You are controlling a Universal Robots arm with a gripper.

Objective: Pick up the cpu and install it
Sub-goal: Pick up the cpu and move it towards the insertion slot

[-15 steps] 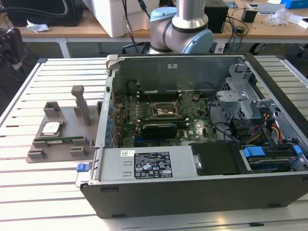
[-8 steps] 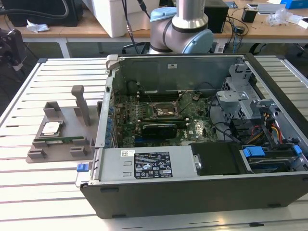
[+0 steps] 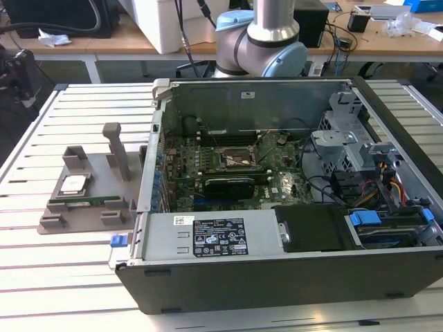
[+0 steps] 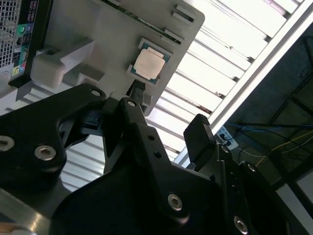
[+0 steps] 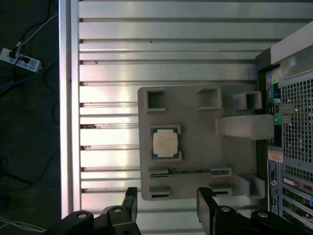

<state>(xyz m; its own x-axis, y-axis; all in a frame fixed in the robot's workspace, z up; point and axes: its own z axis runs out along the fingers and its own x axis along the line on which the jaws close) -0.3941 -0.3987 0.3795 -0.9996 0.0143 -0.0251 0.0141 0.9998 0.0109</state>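
Exterior view: the cpu (image 3: 73,184) lies flat in a grey holder (image 3: 97,173) on the slatted counter (image 3: 41,277). It is at the exterior view's left of the open case (image 3: 277,277), well apart from the socket (image 3: 235,160) inside. The arm (image 3: 266,34) rises behind the case.

Second wrist view: the gripper (image 4: 168,110) has its fingers spread with nothing between them. The cpu (image 4: 148,64) sits in the holder just past one fingertip.

First wrist view: the gripper (image 5: 167,200) hangs at the holder's edge, clear of the cpu (image 5: 165,144).
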